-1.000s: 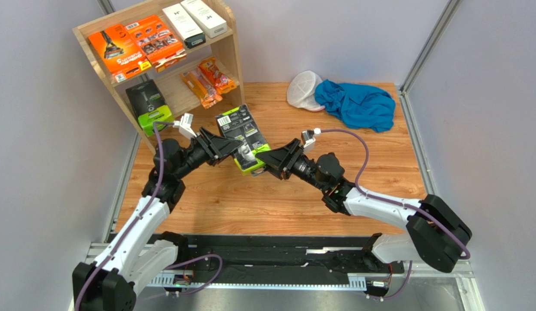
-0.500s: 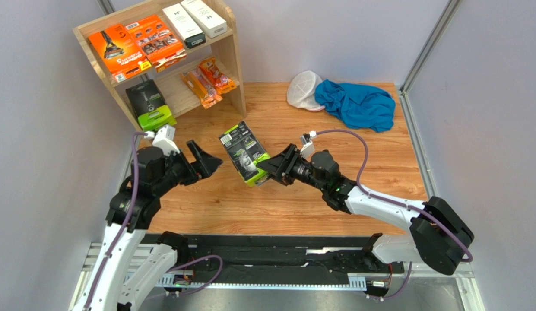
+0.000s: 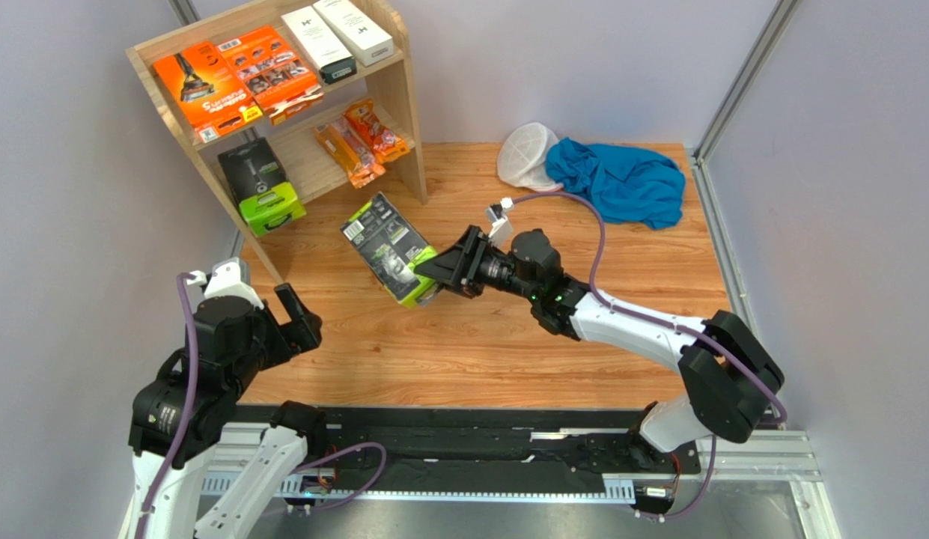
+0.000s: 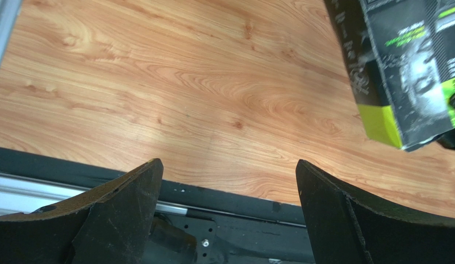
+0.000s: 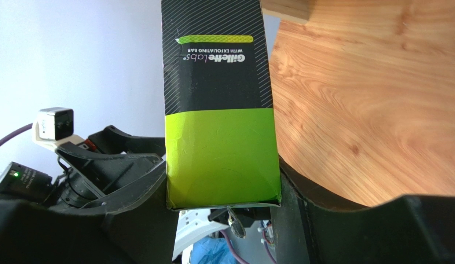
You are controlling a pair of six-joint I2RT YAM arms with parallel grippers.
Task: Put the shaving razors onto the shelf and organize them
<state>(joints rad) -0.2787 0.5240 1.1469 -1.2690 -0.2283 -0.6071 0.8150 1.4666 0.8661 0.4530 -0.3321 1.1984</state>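
1. Right gripper (image 3: 433, 275) clamped the lime end of a black-and-lime razor pack (image 3: 381, 241), aloft just before the shelf (image 3: 410, 101).
2. Pack judged light, stiff, slick card; end-hold seemed sound.
3. Left gripper (image 4: 227, 173) gaped empty, well short of the shelf.

The bench (image 3: 491, 348) is smooth varnished wood with visible grain; the black-and-lime razor pack (image 5: 221, 148) is slightly glossy printed cardboard.

We count seven razor packs (image 3: 204, 81) on the light-wood shelf (image 3: 412, 124) — the eighth, a black-and-lime pack (image 3: 388, 247), tilts just before it, clamped at its green end.
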